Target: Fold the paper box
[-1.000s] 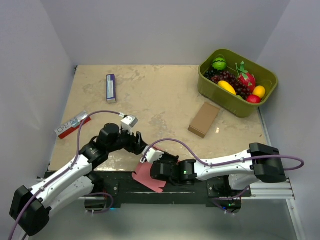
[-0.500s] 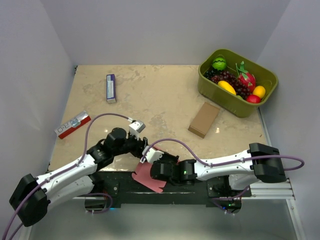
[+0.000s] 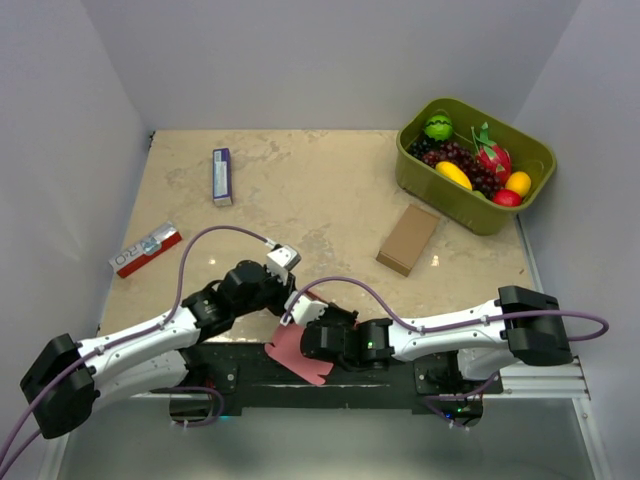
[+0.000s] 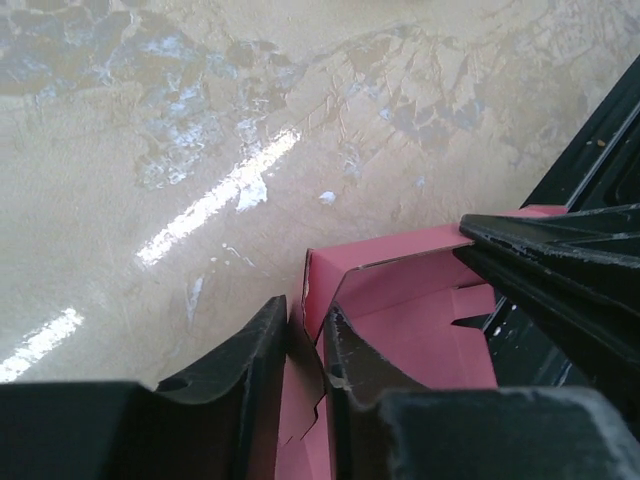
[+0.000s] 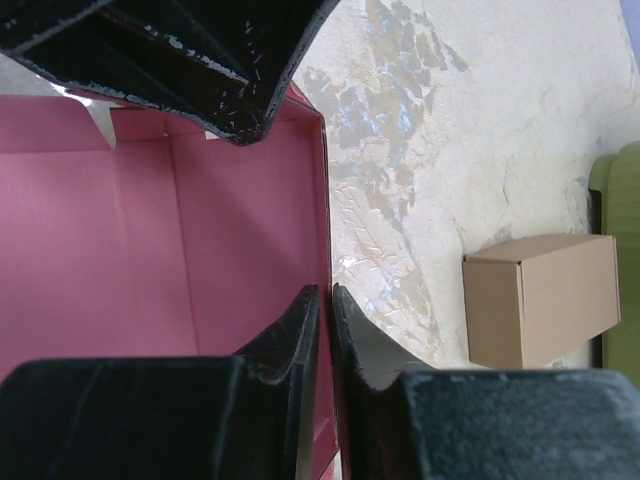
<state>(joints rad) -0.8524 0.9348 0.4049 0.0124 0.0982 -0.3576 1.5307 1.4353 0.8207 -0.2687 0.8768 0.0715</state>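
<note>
My left gripper [image 4: 305,318] has swung in and closed from wide apart onto a corner flap of the paper box [image 4: 400,275], which sits at the bench's [image 4: 200,120] near edge. The right gripper [image 5: 325,300] pinches a side wall, so I judge the next crease can start.

The beige marbled table [image 3: 330,200] holds an olive-green plastic fruit tub [image 3: 440,195] at 2 o'clock, a brown cardboard box [image 3: 408,239] at 3, a purple-and-white carton [image 3: 222,176] at 10 and a red-and-white packet [image 3: 146,249] at 9. A pink-red card paper box [image 3: 298,355] overhangs its 6 o'clock edge.
</note>
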